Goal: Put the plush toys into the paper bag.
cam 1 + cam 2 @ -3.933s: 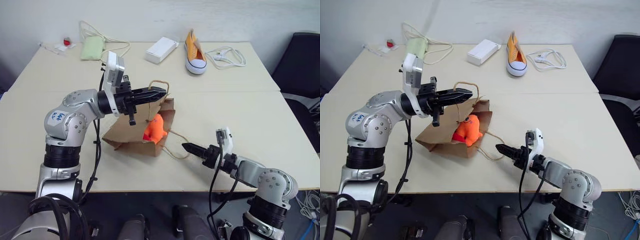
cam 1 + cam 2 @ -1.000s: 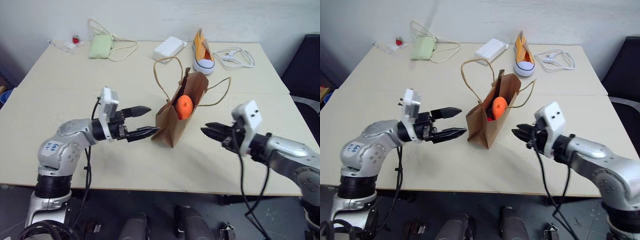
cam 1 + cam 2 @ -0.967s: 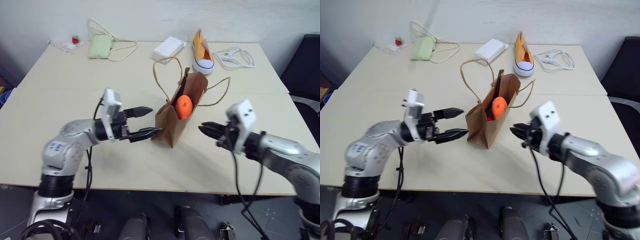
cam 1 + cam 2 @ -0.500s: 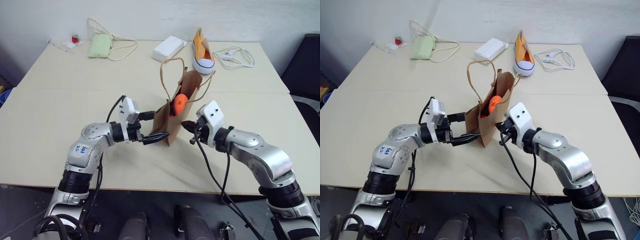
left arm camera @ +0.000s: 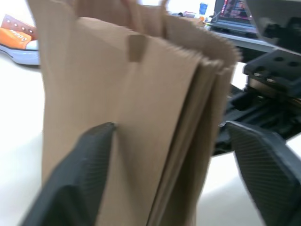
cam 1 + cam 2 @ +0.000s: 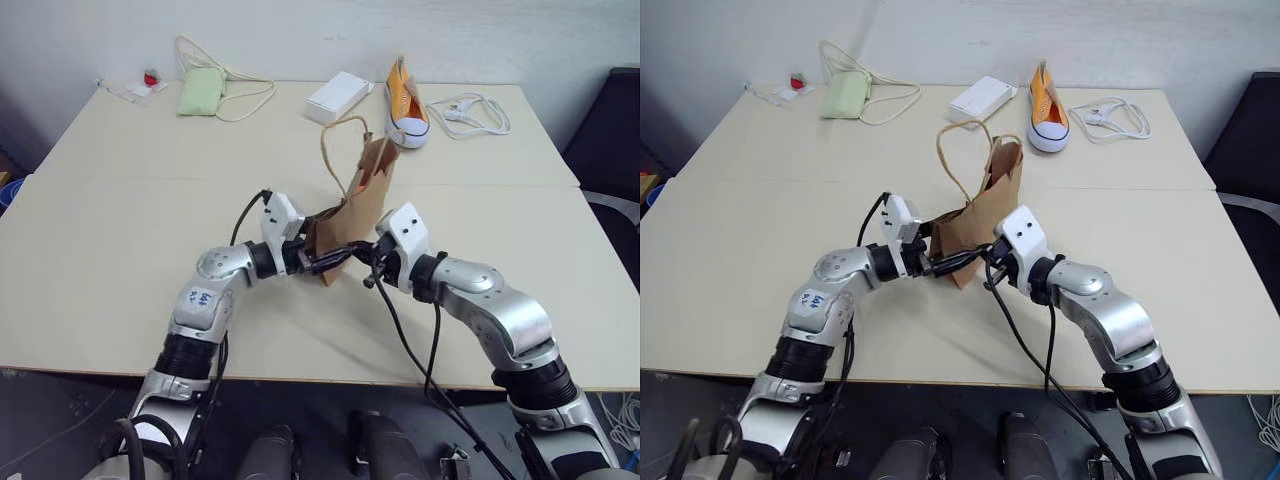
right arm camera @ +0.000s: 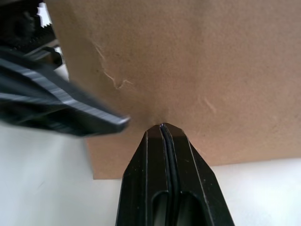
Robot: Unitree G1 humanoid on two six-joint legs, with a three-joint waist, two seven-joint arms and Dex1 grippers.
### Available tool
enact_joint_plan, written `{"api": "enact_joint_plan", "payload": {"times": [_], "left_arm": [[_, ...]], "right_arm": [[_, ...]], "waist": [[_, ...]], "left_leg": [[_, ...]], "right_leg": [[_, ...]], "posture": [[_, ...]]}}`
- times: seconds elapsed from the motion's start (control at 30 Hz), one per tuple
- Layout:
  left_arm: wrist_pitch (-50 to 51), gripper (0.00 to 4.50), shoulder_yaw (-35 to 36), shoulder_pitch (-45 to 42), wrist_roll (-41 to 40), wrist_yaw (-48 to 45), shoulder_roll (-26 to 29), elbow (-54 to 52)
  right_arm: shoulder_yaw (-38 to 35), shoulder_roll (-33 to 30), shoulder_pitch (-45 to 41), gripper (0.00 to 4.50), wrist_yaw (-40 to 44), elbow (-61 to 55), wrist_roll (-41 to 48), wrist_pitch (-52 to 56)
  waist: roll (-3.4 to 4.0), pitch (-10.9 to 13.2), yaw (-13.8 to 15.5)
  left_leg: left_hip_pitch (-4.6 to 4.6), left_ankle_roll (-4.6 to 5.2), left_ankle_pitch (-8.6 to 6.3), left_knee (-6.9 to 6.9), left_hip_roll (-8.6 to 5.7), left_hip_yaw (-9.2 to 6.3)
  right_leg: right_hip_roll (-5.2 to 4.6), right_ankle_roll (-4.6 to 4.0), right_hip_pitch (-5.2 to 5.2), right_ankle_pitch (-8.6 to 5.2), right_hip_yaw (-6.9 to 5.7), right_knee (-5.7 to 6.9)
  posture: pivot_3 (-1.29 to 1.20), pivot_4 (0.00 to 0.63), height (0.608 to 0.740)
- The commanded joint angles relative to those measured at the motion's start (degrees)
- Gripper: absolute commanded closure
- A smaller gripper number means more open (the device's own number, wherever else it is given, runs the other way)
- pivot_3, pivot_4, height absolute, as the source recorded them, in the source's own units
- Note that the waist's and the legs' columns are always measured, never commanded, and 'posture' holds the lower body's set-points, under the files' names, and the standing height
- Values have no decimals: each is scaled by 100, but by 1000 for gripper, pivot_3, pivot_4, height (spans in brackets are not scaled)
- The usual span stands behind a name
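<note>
The brown paper bag stands upright mid-table, pressed narrow, its looped handles sticking up. The plush toys are almost hidden from view. My left gripper is open and straddles the bag's lower part. One of its fingers lies against the paper and the other finger stands a little off it. My right gripper is shut with nothing in it, its tips pushed into the bag's flat side from the right.
At the back of the table lie an orange-and-white sneaker, a white box, a pale green pouch with cord, a white cable and a small red item. A black chair stands at the right.
Both grippers have closed in on the bag from either side. The left jaws have narrowed around it. The bag is squeezed flatter, and the orange toy seen in its mouth is now almost hidden.
</note>
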Motion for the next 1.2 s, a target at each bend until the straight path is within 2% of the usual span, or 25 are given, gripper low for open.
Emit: {"api": "enact_joint_plan", "payload": {"times": [0.03,0.3,0.37,0.47,0.63,0.73,0.83,0.9,1.0,1.1,1.17,1.2], "left_arm": [[-118,1926,-4,-104,37,-4,-47,14],[-78,4468,157,-335,-114,-234,6,398],[25,4468,249,-465,-283,-433,13,540],[74,4468,269,-661,-579,-1176,142,666],[-192,4468,-46,-1147,-591,-2636,398,1179],[-522,4500,-226,-1558,-446,-3280,344,1797],[-1241,4500,-443,-1981,-145,-3854,162,2704],[-1768,4500,-557,-2235,51,-4239,41,3311],[-2325,4500,-550,-2520,229,-4553,-87,3986],[-2706,4500,-464,-2824,414,-4476,-165,4631],[-2762,4500,-430,-2899,470,-4464,-139,4805],[-2719,4296,-405,-2891,469,-4495,-96,4791]], "right_arm": [[-120,91,-17,4500,83,-118,-47,-208],[-280,-28,236,4500,156,-329,-137,-334],[-451,-179,408,4500,248,-579,-59,-331],[-1051,-733,912,4500,670,-1404,405,-130],[-3357,-1928,2251,4500,1681,-2574,1902,470],[-4913,-2419,3271,3922,2257,-2867,2526,837],[-6205,-2489,4242,2878,2687,-3019,2892,996],[-6707,-2405,4675,2186,2750,-3087,3072,1012],[-6903,-2303,4984,1166,2637,-3126,3245,923],[-6667,-2185,5066,50,2366,-3080,2979,688],[-6501,-2203,5064,17,2283,-3038,2861,550],[-6421,-2235,5040,4,2257,-2997,2822,487]], "waist": [[0,0,-5],[0,0,15],[0,0,21],[0,0,63],[-1,1,161],[-3,2,180],[-11,2,174],[-13,3,171],[-27,11,122],[-36,16,132],[-36,16,140],[-36,16,144]], "left_leg": [[0,0,0,0,0,0],[0,0,0,1,0,-1],[-2,0,0,4,-1,-1],[-8,1,0,5,-1,-4],[-6,2,-3,6,-1,-6],[1,8,-7,10,-1,-10],[2,15,-11,13,-2,-5],[4,17,-12,14,-1,-1],[13,22,-15,14,0,14],[16,24,-15,15,1,15],[15,26,-17,16,0,16],[15,27,-17,16,0,16]], "right_leg": [[0,0,0,0,0,0],[-1,0,1,0,-2,0],[-1,0,1,0,-3,0],[-1,0,-1,0,-8,-3],[0,0,6,0,-13,-9],[0,1,22,1,-16,-13],[3,4,25,2,-11,-10],[10,6,26,3,-8,-10],[20,10,25,5,13,-6],[21,14,23,7,22,-1],[21,15,22,8,25,-2],[20,15,21,8,25,-2]], "posture": [[0,150,740],[0,150,740],[0,150,740],[0,150,740],[0,150,740],[0,150,740],[0,150,740],[0,150,740],[0,150,740],[0,150,740],[0,150,740],[0,150,740]]}}
